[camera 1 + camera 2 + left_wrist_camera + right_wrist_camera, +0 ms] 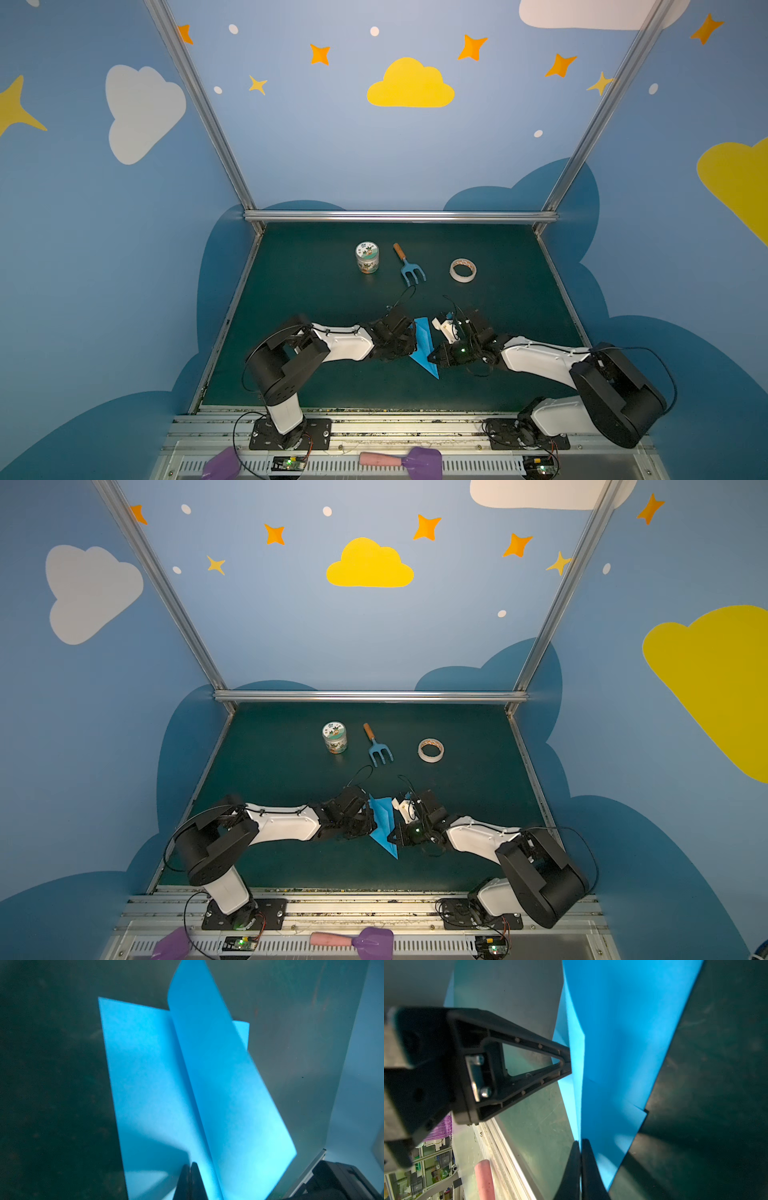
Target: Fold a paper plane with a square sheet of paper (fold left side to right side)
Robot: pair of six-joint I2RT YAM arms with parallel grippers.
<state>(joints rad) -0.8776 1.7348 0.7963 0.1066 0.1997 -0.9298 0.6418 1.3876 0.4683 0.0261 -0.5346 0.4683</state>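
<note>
The square sheet of paper (423, 340) (383, 818) is bright sky-blue. It is folded into a narrow pointed shape and lies on the dark green mat between my two grippers, its point toward the front edge. My left gripper (411, 336) (190, 1165) is shut, and its tips rest against a flat layer beside a raised flap (224, 1076). My right gripper (430, 356) (581, 1141) is shut, with a thin edge of the paper (623, 1053) showing between its fingers. The left gripper's fingertip (566, 1061) touches the paper from the opposite side.
Behind the arms stand a small printed jar (367, 257), a blue hand fork with a wooden handle (409, 266) and a tape roll (463, 270). An aluminium rail (399, 216) bounds the back of the mat. Purple scoops (422, 459) lie on the front rail.
</note>
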